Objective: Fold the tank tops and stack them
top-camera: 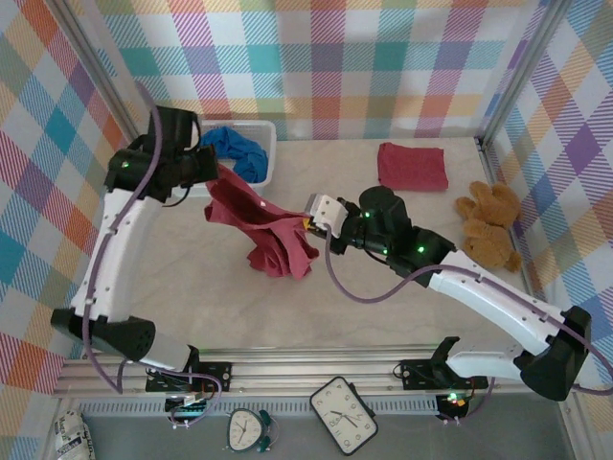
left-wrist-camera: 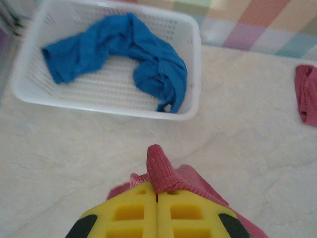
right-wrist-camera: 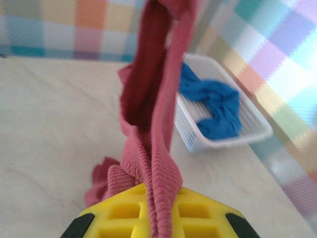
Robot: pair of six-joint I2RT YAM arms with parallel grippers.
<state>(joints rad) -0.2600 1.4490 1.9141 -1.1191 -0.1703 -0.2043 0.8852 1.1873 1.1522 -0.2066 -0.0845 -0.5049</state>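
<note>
1 dark red tank top (top-camera: 273, 235) is held stretched over the table (top-camera: 192, 287), with the right tool (top-camera: 311, 222) and the left tool (top-camera: 218, 174) each clamped shut on an edge. Spreading appears to be in hand; laying it flat is called for next. Farther back, the blue tank top (top-camera: 239, 149) lies in the basket (top-camera: 270, 134), and 1 folded red tank top (top-camera: 412, 165) lies apart from it.

Your colours:
You see a dark red tank top (top-camera: 273, 235), a second dark red top (top-camera: 412, 165), a bright blue top (top-camera: 237, 151), a white basket (top-camera: 271, 134), a brown teddy bear (top-camera: 488, 228), plaid walls (top-camera: 383, 57).
</note>
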